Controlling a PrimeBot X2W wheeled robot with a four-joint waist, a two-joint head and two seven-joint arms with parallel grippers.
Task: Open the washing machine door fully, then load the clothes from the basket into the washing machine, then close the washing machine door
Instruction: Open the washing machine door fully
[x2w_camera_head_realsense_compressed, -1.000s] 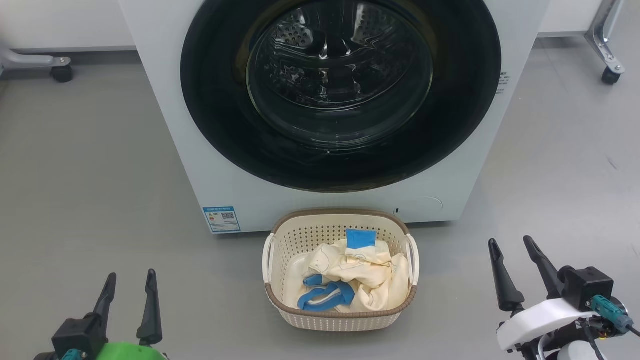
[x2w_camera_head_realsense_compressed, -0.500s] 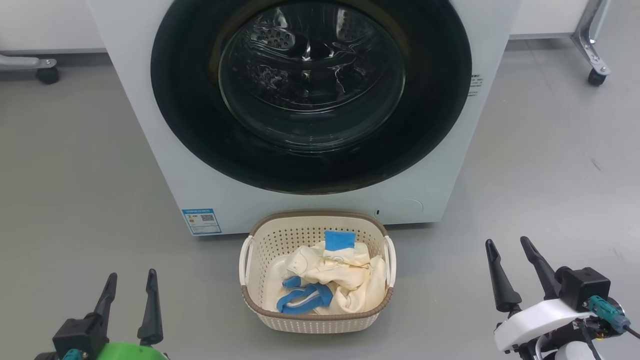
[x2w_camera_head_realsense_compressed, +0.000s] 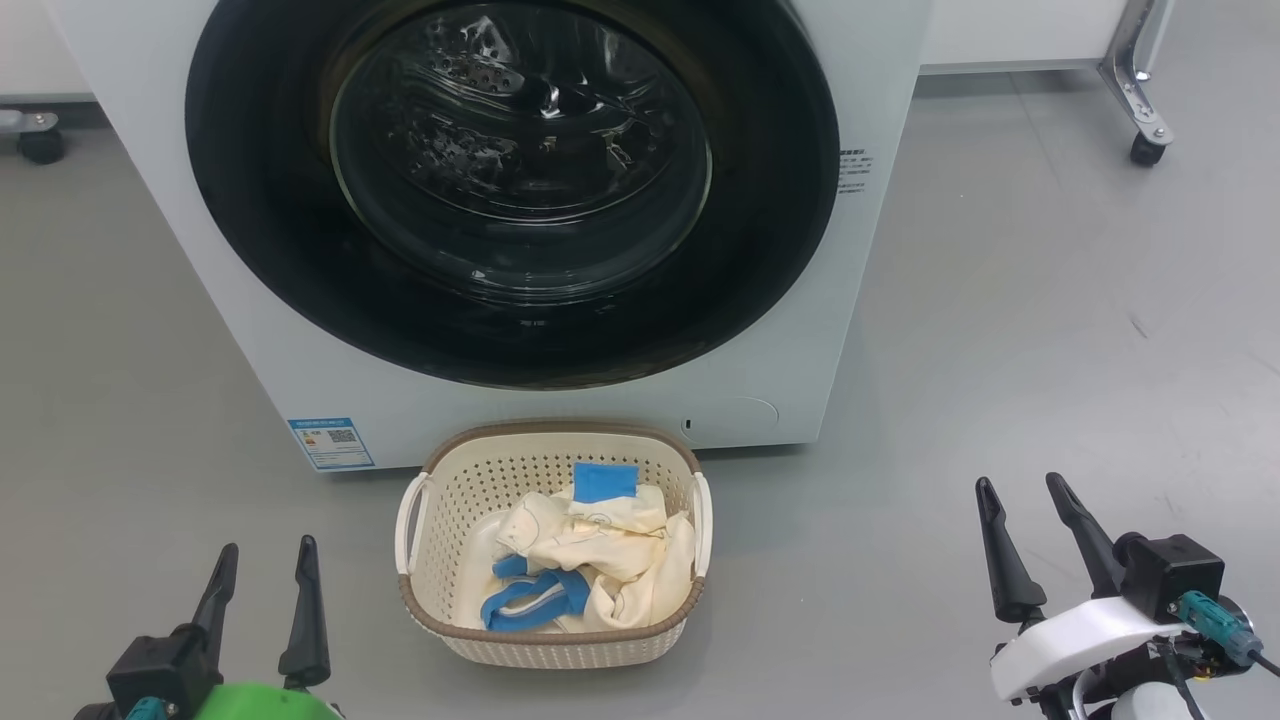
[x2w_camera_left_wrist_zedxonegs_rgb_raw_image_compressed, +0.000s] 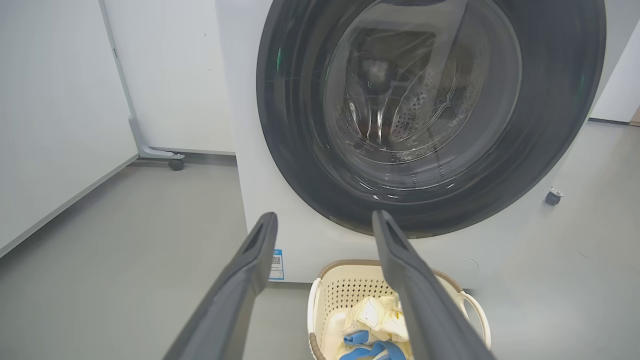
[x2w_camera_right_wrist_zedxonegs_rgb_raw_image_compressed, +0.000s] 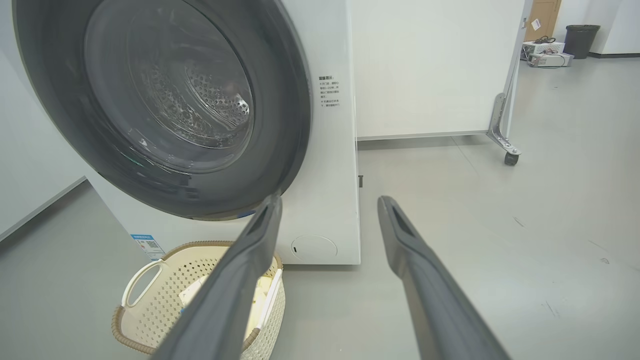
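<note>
1. You face the washing machine (x2w_camera_head_realsense_compressed: 560, 410); the washing machine door (x2w_camera_head_realsense_compressed: 250, 250) sits closed flat against its front.
2. The basket (x2w_camera_head_realsense_compressed: 545, 645) stands on the grey floor (x2w_camera_head_realsense_compressed: 1000, 350) just before the machine, below the door.
3. The clothes (x2w_camera_head_realsense_compressed: 610, 540) lie heaped inside the basket.
4. Your left gripper (x2w_camera_head_realsense_compressed: 267, 548) and right gripper (x2w_camera_head_realsense_compressed: 1020, 484) hover either side, fingers apart, empty.

Washing machine door (x2w_camera_head_realsense_compressed: 515, 170): glossy black rim, clear glass.
Basket (x2w_camera_head_realsense_compressed: 550, 642): perforated cream plastic.
Clothes (x2w_camera_head_realsense_compressed: 605, 540): soft matt cloth.
Floor (x2w_camera_head_realsense_compressed: 1000, 350): smooth grey.
</note>
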